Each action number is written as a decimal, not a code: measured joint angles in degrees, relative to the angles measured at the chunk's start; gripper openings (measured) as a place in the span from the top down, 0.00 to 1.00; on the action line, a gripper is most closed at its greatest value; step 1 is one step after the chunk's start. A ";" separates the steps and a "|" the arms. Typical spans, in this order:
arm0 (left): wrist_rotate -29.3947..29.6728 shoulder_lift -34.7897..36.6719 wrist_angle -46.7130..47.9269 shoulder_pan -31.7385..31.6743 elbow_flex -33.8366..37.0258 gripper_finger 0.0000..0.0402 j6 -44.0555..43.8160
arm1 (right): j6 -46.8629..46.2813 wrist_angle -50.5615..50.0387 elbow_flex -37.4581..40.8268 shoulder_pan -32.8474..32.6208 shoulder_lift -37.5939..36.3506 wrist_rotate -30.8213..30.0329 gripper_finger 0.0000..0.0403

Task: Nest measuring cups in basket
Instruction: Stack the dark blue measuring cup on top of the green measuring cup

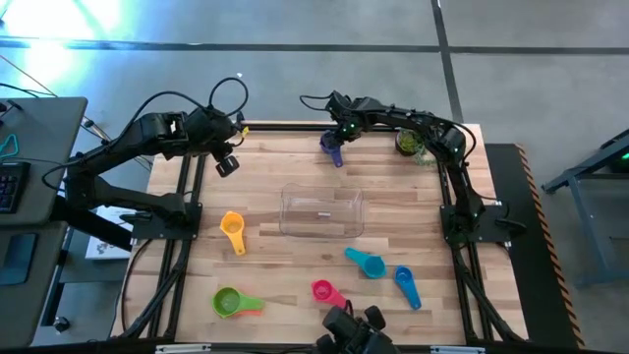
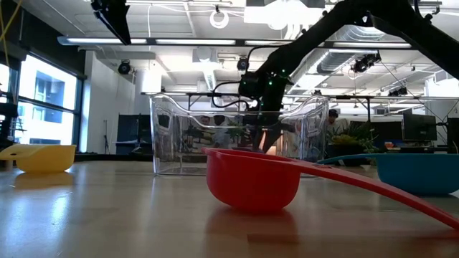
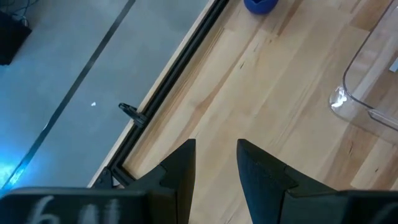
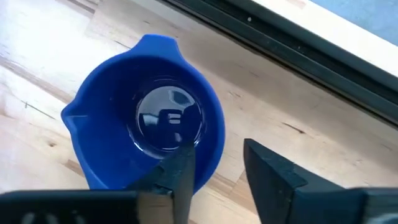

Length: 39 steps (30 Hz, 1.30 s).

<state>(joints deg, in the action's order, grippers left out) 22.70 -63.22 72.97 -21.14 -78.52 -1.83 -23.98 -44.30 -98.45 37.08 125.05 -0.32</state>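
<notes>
A dark blue measuring cup [image 4: 146,112] stands upright on the wood near the table's far edge, also seen in the high view [image 1: 334,150]. My right gripper [image 4: 217,155] is down over it, open, one finger inside the bowl and one outside. The clear basket [image 1: 322,211] stands mid-table with nothing in it. Yellow [image 1: 233,228], green [image 1: 232,302], magenta [image 1: 324,291], teal [image 1: 366,262] and light blue [image 1: 406,285] cups lie on the near half. My left gripper [image 3: 216,155] hangs open above the far left of the table, holding nothing. My right gripper straddles the dark blue cup's wall [image 4: 214,146] from above, slanting down. One finger [image 4: 180,168] is inside the bowl and the other [image 4: 267,174] outside it. Wood shows between the outer finger and the wall. I cannot tell whether either finger touches.
A small green potted plant [image 1: 408,144] stands at the far right, close to the right arm. The table's black frame rail [image 4: 280,37] runs just beyond the dark blue cup. Bare wood lies between the basket and the far edge.
</notes>
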 joint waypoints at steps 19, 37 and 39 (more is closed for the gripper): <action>-0.01 0.00 0.11 0.01 0.00 0.73 0.02 | 1.30 0.51 -0.02 0.04 0.00 0.11 0.96; -0.02 0.00 0.11 0.01 0.00 0.73 1.84 | 3.45 0.76 -0.07 0.04 -0.07 -0.30 0.99; -0.03 0.00 0.18 0.01 0.00 0.73 2.92 | 3.47 1.04 -0.07 0.04 -0.07 -0.31 0.99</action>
<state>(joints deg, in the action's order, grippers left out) 22.67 -63.22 73.15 -21.12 -78.52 1.10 -20.51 -43.26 -98.52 37.12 124.99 -0.62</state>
